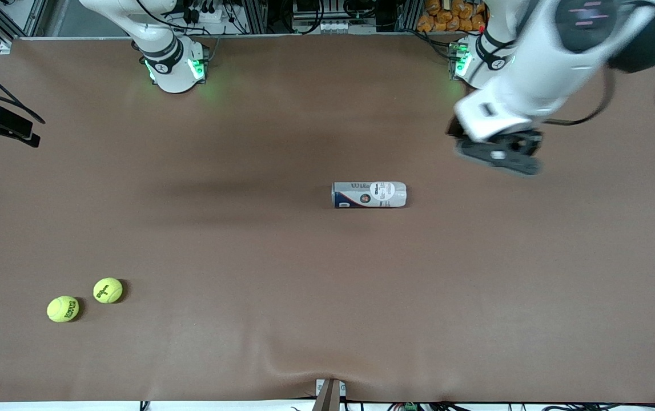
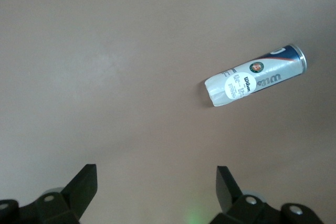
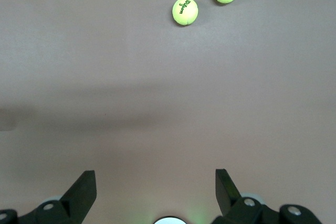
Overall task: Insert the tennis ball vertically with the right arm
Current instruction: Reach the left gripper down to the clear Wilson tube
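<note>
Brown table [image 1: 304, 114] mat fills the front view. Left arm [image 1: 538, 63] comes from its base at about 1 o'clock of the table and hangs over bare mat at about 2 o'clock from the can. Left gripper [image 1: 498, 153] is up in the air, nothing in it; left wrist view shows its fingers [image 2: 84, 184] spread wide apart.

Right arm [image 1: 161, 45]: base and lower links show in the front view, at about 11 o'clock of the table. Right gripper [image 3: 156, 190] seen in its wrist view and at the left edge of the front view, fingers [image 3: 81, 190] spread wide, empty, over bare mat.

Wilson tennis ball can [image 1: 369, 194] lies on its side near table centre, long axis running between the two arms' ends, metal-rimmed end toward the right arm's end.

Two yellow-green tennis balls at about 8 o'clock of the table, well apart from the can. First tennis ball [image 1: 108, 290] sits at 2 o'clock of the second tennis ball [image 1: 63, 309], close but not touching. Both rest on the mat, untouched.
</note>
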